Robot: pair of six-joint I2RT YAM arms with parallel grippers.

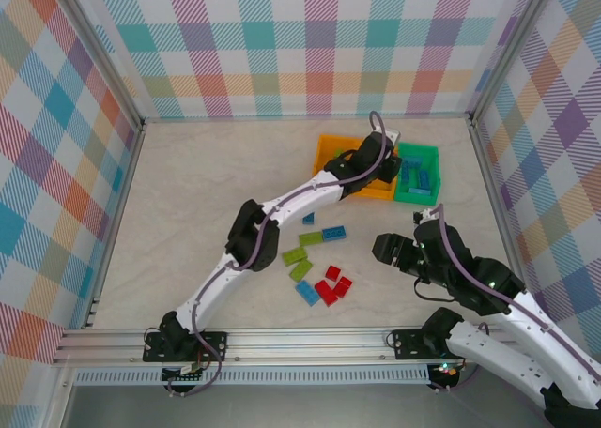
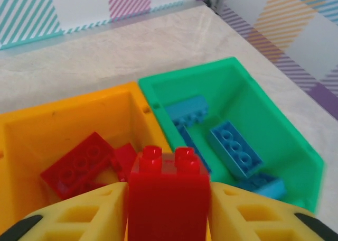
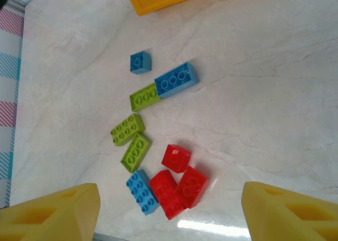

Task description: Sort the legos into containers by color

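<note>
left pincer (image 2: 169, 214): clamped on the held red brick (image 2: 166, 172); both yellow fingers (image 2: 90, 217) were seen pressed against its flanks.
held red brick: gripped right between the fingers, studs pointed away from the wrist; carried over the near side of the orange bin (image 2: 68, 102), close to the wall shared with the green bin (image 2: 185, 73).
orange bin: red bricks (image 2: 79, 169) were seen lying inside, beyond and left of the held one.
green bin: at least three blue bricks (image 2: 235, 148) were seen inside.
bins: joined side by side at the far right of the table (image 1: 188, 184), with the left arm (image 1: 282, 207) stretched out over them.
right pincer (image 3: 170, 212): spread wide, nothing held; hung above the table.
loose bricks (image 1: 301, 270): scattered mid-table, well apart from the left pincer, below and just beyond the right pincer.
red cluster (image 3: 179, 183): three reds packed together, nearest the right pincer's gap; a blue brick (image 3: 141, 192) was lodged against their left side.
lime bricks (image 3: 128, 129): three, farther out; one was butted against the long blue brick (image 3: 177, 80).
small blue brick (image 3: 140, 62): left alone, nearest the bins.
</note>
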